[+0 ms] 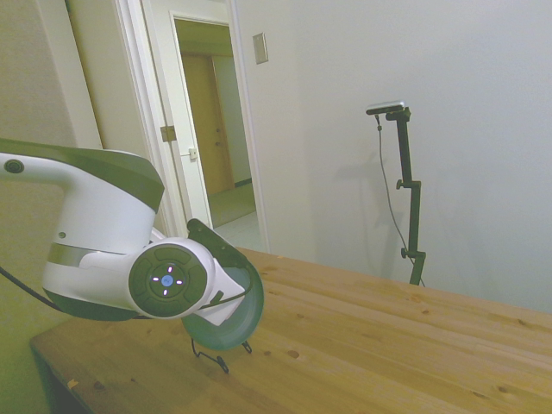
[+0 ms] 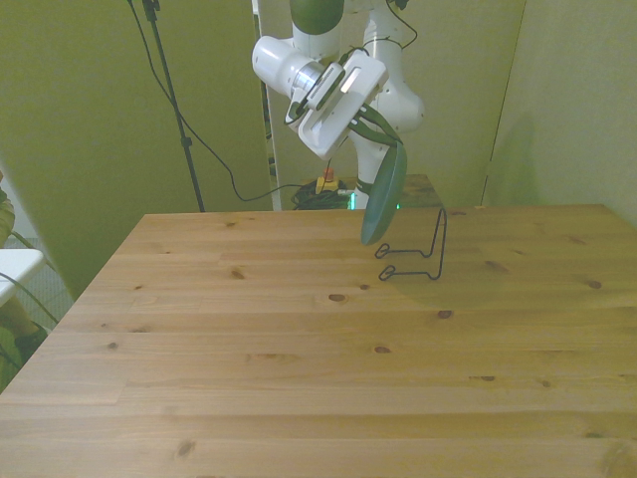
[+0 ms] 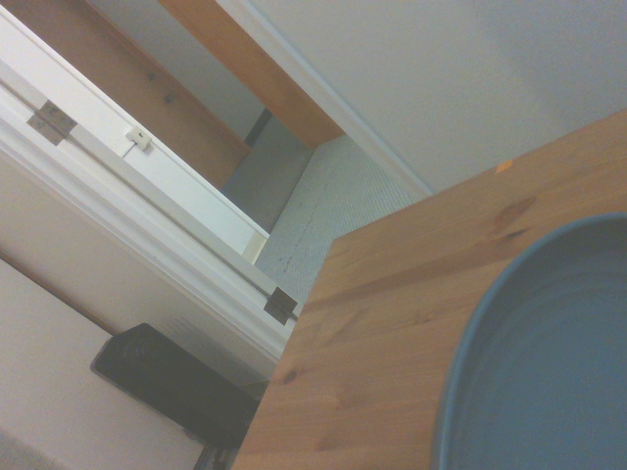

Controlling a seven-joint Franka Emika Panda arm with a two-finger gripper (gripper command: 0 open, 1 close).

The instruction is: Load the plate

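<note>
One teal-green plate point(image 2: 383, 196) is hanging on edge just below the gripper point(image 2: 370, 127), and the same single plate is filling a corner of the wrist view point(image 3: 549, 362). One thin black wire stand point(image 2: 423, 251) is standing just beside and below the gripper, near the plate's lower edge. One wooden desk point(image 2: 299, 378) is lying beneath the gripper, carrying the stand. One white arm point(image 1: 95, 233) is reaching in.

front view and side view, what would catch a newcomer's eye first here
The teal-green plate stands out at once: the white arm's hand holds it nearly on edge in the air, over the thin black wire stand. The stand sits on the wooden table toward the far edge, right of middle in the front view. In the side view the arm's big white wrist fills the picture's left and hides most of the plate.
</note>
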